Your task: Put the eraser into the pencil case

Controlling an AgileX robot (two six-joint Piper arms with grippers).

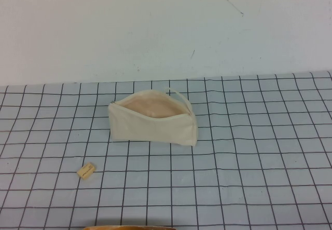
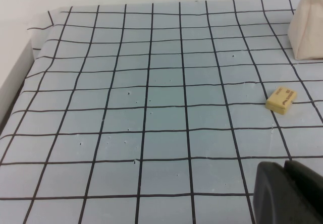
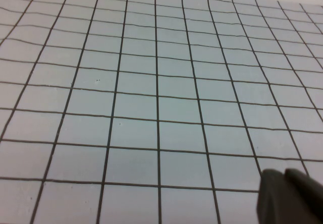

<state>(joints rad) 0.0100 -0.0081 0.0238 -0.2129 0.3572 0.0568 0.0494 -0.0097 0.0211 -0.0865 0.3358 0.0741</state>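
Observation:
The eraser (image 1: 86, 170) is a small tan block lying flat on the gridded cloth, front left of the pencil case. The pencil case (image 1: 153, 121) is a cream canvas pouch standing in the middle of the table, zip open, pinkish lining showing. Neither gripper shows in the high view. In the left wrist view my left gripper (image 2: 285, 169) is shut and empty, low over the cloth, with the eraser (image 2: 281, 99) about two grid squares beyond it and a corner of the pencil case (image 2: 309, 27) farther off. My right gripper (image 3: 284, 176) is shut and empty over bare cloth.
The blue-grey gridded cloth (image 1: 249, 157) covers the table up to a white wall (image 1: 166, 28) at the back. The cloth's edge and a white drop (image 2: 15, 77) show in the left wrist view. A tan curved rim (image 1: 135, 227) pokes in at the front edge.

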